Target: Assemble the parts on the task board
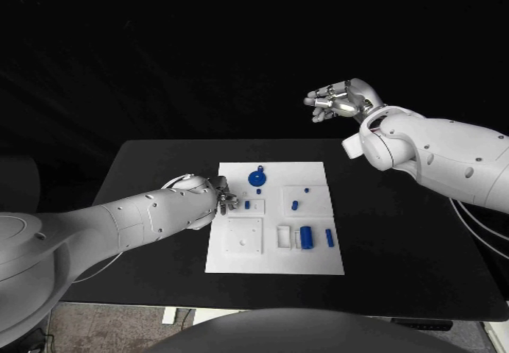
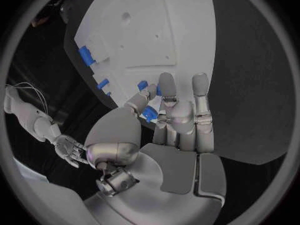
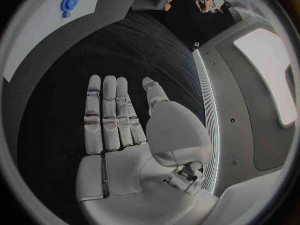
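Scanning from the left: my left hand (image 1: 208, 197) sits low at the left edge of the task board (image 1: 278, 261). Its wrist view shows thumb and one finger pinching a small blue part (image 2: 149, 114), the other fingers (image 2: 201, 101) at the white board's edge, some of them curled.

The board is a flat white rectangular plate with raised white blocks and shallow recesses. On it, left to right: a short blue piece (image 1: 247, 205) just beside my left fingertips, a round blue disc with a knob (image 1: 257, 177) near the far edge, two small blue pegs (image 1: 296, 204) on the middle block, a blue cylinder (image 1: 307, 236) lying in a recess nearer the front, and a thin blue bar (image 1: 329, 237) just beside it. No writing or labels readable on any of these.

My right hand (image 1: 341, 101) hangs raised beyond the table's far right corner, well apart from the board. Its wrist view shows the palm flat, fingers (image 3: 105, 116) straight and close together, thumb set apart, nothing held.
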Tool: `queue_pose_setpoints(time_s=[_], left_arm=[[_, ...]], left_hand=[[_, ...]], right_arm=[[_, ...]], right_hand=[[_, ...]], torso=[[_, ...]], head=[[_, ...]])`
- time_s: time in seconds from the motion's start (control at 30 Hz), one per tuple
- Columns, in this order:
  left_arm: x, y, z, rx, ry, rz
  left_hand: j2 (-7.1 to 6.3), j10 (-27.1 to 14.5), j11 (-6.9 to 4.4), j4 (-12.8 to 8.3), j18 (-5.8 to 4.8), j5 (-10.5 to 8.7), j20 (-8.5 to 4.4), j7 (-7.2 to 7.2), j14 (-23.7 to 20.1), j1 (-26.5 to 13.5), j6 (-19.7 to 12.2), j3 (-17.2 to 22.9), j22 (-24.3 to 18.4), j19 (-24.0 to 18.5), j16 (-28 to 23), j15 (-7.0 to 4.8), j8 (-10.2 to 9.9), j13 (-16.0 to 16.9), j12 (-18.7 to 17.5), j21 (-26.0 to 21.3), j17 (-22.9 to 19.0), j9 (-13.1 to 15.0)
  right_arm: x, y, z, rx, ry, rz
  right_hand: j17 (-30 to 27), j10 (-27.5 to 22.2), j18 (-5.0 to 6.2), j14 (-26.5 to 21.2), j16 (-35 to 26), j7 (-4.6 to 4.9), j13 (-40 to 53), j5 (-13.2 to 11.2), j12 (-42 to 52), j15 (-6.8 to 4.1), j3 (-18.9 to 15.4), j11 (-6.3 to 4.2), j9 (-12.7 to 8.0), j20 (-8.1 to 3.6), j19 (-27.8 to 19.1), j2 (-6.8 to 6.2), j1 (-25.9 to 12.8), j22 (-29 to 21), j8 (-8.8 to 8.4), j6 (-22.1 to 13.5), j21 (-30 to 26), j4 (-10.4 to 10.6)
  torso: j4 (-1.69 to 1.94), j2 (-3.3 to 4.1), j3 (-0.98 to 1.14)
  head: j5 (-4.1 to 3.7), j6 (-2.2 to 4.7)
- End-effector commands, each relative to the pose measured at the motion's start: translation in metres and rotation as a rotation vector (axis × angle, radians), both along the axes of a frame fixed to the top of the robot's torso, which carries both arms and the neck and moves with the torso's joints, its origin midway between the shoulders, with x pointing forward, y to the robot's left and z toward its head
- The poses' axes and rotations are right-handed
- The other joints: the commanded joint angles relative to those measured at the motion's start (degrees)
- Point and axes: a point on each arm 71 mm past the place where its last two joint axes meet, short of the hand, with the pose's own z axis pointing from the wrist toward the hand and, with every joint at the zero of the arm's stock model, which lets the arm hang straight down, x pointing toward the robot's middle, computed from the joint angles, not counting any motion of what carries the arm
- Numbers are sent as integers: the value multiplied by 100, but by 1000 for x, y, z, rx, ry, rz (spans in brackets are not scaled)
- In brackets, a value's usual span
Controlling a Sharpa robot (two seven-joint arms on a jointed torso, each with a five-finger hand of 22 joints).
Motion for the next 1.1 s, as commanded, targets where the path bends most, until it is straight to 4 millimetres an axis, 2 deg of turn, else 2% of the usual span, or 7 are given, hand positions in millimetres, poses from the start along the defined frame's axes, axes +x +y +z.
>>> queue_pose_setpoints(time_s=[0.03,0.17,0.4,0.43,0.5,0.57,1.1], left_arm=[[-4,-5,-5,-2,43,-14],[-5,-5,-5,-2,50,-15],[-5,-5,-6,4,65,-19],[-4,-5,-6,5,66,-18],[-4,-5,-6,7,66,-16],[-3,-5,-6,9,65,-14],[-3,-6,-6,17,84,-23]], left_hand=[[106,211,-97,52,-9,-8,-50,-465,-8,39,489,226,94,-10,-1,-25,21,6,-10,11,1,-2],[99,212,-98,54,-13,-3,-53,-466,-8,44,492,227,94,-10,-1,-26,23,6,-11,9,-2,1],[101,212,-96,59,-19,-35,-54,-466,-9,47,493,215,94,-11,0,-24,22,9,-7,4,-5,7],[115,213,-96,65,-21,-94,-53,-468,-9,41,493,204,92,-10,-1,-23,21,11,-5,2,-6,7],[215,215,-93,130,-29,-395,-46,-474,-4,-26,508,114,85,-6,7,-22,21,16,10,-9,7,10],[284,213,-94,114,-29,-481,-40,-476,-4,-44,506,24,78,6,10,-22,20,19,20,-29,5,11],[312,210,-83,113,-41,-501,-50,-471,-15,-63,494,-33,82,10,-8,-25,20,10,5,-78,-28,14]], right_arm=[[0,2,0,-4,0,19],[0,2,0,-4,0,19],[-1,2,0,-5,2,21],[-1,2,0,-6,2,22],[-1,2,0,-6,3,23],[-1,2,0,-7,3,24],[-1,3,0,-9,6,30]], right_hand=[[2,22,-74,-19,23,-1,-8,34,-5,-39,35,-34,3,10,22,14,-41,-6,-15,48,16,13],[2,22,-74,-19,23,-1,-8,34,-5,-39,35,-34,3,10,22,14,-41,-6,-15,48,16,13],[1,19,-75,-24,20,1,-11,59,-9,-38,46,-33,3,11,18,9,-42,-7,-16,44,15,9],[1,19,-75,-23,20,0,-12,75,-10,-38,48,-34,3,11,17,6,-42,-6,-16,43,15,9],[0,18,-75,-26,19,0,-14,106,-12,-38,53,-34,2,11,16,3,-41,-7,-16,42,14,7],[0,16,-75,-26,18,0,-15,116,-15,-38,57,-34,2,12,14,2,-41,-7,-16,40,14,6],[-1,15,-75,-31,16,1,-19,146,-20,-37,71,-33,2,12,11,-2,-44,-7,-16,39,14,4]], torso=[[-2,-1,2],[4,-3,9],[5,-3,1],[8,-3,0],[9,-2,0],[5,0,-1],[13,-7,1]], head=[[-7,-3],[-26,-7],[-37,-4],[-40,-3],[-43,-1],[-42,0],[-75,-13]])
